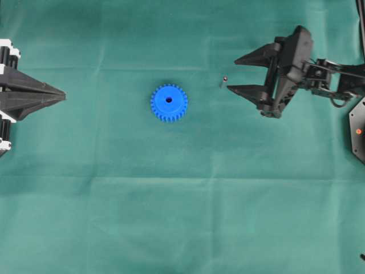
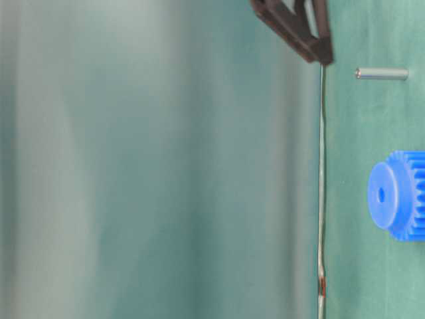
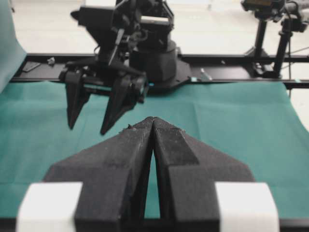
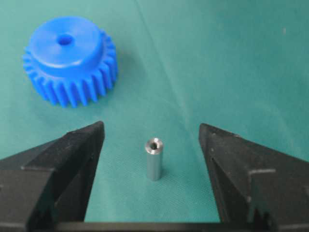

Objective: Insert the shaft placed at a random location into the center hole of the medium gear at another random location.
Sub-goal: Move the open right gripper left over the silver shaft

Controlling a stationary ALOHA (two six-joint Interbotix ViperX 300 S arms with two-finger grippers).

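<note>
Just ahead of the right gripper's parted jaws, shaft stands upright, untouched; left gripper jaws clenched, empty.

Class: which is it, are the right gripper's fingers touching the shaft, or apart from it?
Apart. The right wrist view shows the shaft standing upright just ahead of the open right gripper fingers, green cloth visible on both sides.

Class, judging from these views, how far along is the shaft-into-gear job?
Done: nothing inserted; the center hole of the medium gear is empty. In hand: the open right gripper approaches the upright shaft without touching. Left: grasp, carry, insert. The left gripper is shut, away.
</note>
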